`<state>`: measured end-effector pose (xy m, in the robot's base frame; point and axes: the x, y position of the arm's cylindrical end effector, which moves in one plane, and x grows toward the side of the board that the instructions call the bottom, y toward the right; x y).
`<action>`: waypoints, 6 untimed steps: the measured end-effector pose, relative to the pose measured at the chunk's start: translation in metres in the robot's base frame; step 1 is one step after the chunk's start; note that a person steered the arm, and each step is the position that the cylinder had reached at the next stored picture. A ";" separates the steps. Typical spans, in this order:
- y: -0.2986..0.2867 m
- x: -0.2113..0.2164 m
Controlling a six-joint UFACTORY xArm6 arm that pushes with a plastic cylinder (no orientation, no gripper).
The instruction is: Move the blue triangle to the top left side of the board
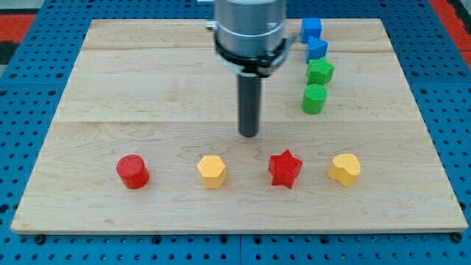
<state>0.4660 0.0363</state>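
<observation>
My tip rests mid-board, clear of every block.

My tip (249, 134) is a bare rod end, touching and pinching nothing. The blue triangle (317, 49) sits near the top right corner, just below a blue cube (312, 29) and just above a green block (320, 71) and green cylinder (314, 98). Along the bottom edge lie a red cylinder (133, 171), yellow hexagon (212, 171), red star (285, 168) and yellow heart (344, 168).

My tip (249, 135) is being held mid-board, behind the gap between the yellow hexagon and the red star (285, 169), while the blue triangle (317, 49) is sitting near the top edge, right of centre.
</observation>
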 end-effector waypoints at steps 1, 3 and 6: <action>0.065 0.000; 0.218 -0.089; 0.190 -0.184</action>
<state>0.2825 0.2264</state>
